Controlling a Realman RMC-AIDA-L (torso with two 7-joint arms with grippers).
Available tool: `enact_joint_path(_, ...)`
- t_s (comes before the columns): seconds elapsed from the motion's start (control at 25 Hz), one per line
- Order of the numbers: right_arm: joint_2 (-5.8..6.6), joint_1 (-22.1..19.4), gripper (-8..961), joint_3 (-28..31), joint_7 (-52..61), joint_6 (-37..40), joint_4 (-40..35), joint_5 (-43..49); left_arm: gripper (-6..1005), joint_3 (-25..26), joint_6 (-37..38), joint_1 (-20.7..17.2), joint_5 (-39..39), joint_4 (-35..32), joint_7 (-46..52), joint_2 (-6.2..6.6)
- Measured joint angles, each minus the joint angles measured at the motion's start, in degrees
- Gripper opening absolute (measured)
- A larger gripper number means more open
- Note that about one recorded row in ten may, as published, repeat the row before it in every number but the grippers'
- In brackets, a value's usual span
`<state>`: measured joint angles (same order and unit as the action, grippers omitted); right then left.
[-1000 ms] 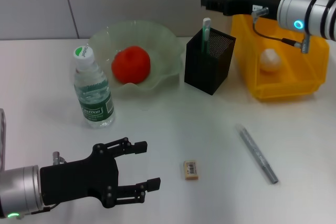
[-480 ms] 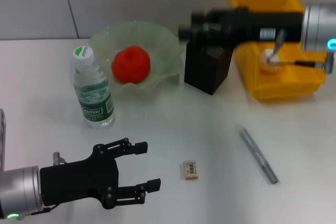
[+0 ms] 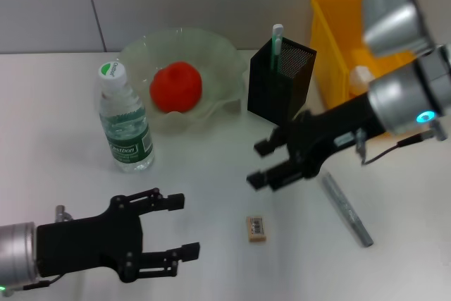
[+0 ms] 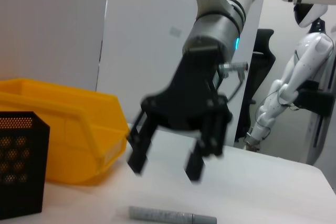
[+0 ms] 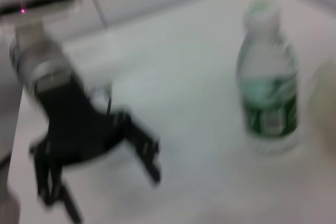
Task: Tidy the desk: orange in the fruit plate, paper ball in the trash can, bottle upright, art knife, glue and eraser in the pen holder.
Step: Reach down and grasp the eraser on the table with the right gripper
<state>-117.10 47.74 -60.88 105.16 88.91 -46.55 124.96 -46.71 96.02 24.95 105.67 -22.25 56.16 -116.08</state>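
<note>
- Both sets of jaws stood wide and empty: the right gripper (image 3: pixel 266 164) hung in front of the pen holder (image 3: pixel 280 84), above the eraser (image 3: pixel 256 228), and the left gripper (image 3: pixel 177 225) hovered low, well off to the holder's near left
- Within the last second the right arm had swung from above the yellow trash can (image 3: pixel 335 47) down across the pen holder to the desk's middle, which suggested a reach for the eraser or the art knife (image 3: pixel 345 209)
- Eraser and art knife both lay loose on the white desk (image 3: pixel 211 174), in front of the pen holder, the knife toward the trash can's side
- A glue stick (image 3: pixel 276 39) already stood in the pen holder; the orange (image 3: pixel 176 87) sat in the fruit plate (image 3: pixel 141 51) and the bottle (image 3: pixel 125 119) stood upright, both left of the holder
- Pale wall panels ran behind the holder; the left wrist view showed another white robot (image 4: pixel 294 77) standing in the room
</note>
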Motion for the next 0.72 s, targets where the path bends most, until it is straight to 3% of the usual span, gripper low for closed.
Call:
enact_joint_path(0.08,-1.20,2.01,675,-1.88,0.66,-0.89,1.07,4.87,827,-0.20,0.64,-0.04,0.37,-0.05,0.72,1.02)
enact_joint_path(0.28,-1.95,3.39,674,-5.17,1.62,-2.25,1.51,7.68,827,-0.23,1.50,-0.12,1.23,-0.24,1.02,2.39)
enact_joint_path(0.32,-2.02,4.07,674,-8.97,2.65,-3.82,1.88,7.94,827,-0.22,1.56,-0.37,1.69,-0.86,1.49,2.84)
enact_joint_path(0.6,-2.32,4.54,673,-20.63,3.77,-9.28,1.94,7.65,827,0.18,1.83,-0.98,2.30,-3.06,3.25,2.83)
enact_joint_path(0.72,-2.39,4.55,672,-22.05,3.60,-9.88,1.89,7.62,827,0.20,1.83,-0.99,2.30,-3.06,3.25,2.73)
